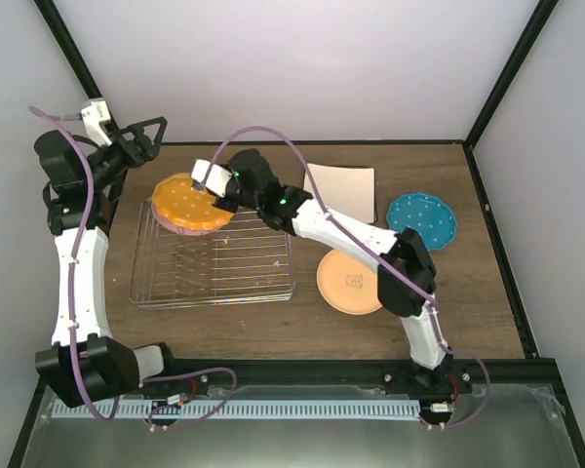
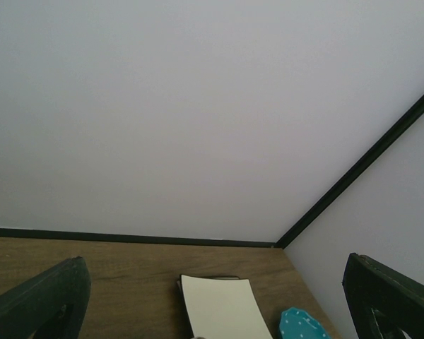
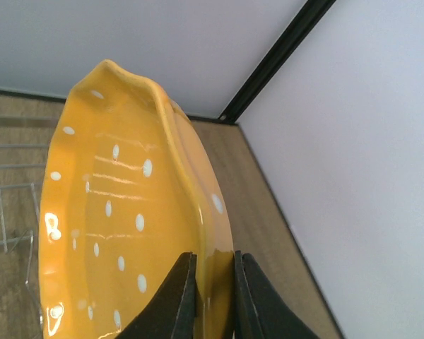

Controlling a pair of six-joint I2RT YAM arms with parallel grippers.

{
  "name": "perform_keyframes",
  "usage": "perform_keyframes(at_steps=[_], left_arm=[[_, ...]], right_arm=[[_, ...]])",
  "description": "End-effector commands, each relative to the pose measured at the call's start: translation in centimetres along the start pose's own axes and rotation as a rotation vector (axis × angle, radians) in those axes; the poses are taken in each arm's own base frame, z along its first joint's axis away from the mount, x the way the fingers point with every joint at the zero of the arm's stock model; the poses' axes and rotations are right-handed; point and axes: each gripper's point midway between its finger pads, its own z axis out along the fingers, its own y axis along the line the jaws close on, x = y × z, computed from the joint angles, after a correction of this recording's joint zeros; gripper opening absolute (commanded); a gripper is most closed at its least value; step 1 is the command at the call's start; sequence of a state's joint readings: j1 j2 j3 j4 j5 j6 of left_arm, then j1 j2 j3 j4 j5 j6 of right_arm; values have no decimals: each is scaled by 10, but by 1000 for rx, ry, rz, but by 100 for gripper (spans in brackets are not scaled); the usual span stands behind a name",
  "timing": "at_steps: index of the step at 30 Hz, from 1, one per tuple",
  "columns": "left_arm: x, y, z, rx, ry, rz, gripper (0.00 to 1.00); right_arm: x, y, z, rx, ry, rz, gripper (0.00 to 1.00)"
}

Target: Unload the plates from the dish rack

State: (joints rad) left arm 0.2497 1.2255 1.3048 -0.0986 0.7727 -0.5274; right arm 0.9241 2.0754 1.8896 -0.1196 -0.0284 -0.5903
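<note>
My right gripper (image 1: 213,187) is shut on the rim of the orange dotted plate (image 1: 183,202), which tilts over the back left corner of the wire dish rack (image 1: 224,278). In the right wrist view its fingers (image 3: 175,300) pinch that plate's edge (image 3: 113,212). A pink plate's rim (image 1: 191,233) shows just under it in the rack. My left gripper (image 1: 152,137) is open and empty, raised behind the rack's left end. On the table lie a square cream plate (image 1: 341,191), a teal dotted plate (image 1: 421,220) and a plain orange plate (image 1: 349,282).
The left wrist view shows the cream plate (image 2: 222,311) and the teal plate (image 2: 300,326) between its spread fingers (image 2: 46,300). White walls with black frame posts close in the table at the back and on both sides.
</note>
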Motion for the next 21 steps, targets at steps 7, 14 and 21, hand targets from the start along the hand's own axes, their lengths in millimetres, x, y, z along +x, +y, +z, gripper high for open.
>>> perform_keyframes(at_steps=[7, 14, 21], left_arm=[[-10, -15, -3, 42, -26, 20, 100], [-38, -36, -7, 84, -90, 39, 100], [-42, -35, -3, 95, -91, 19, 100]], right_arm=[[-85, -95, -97, 283, -218, 55, 1], [-42, -206, -181, 511, -165, 252, 1], [113, -318, -307, 852, 116, 779, 1]])
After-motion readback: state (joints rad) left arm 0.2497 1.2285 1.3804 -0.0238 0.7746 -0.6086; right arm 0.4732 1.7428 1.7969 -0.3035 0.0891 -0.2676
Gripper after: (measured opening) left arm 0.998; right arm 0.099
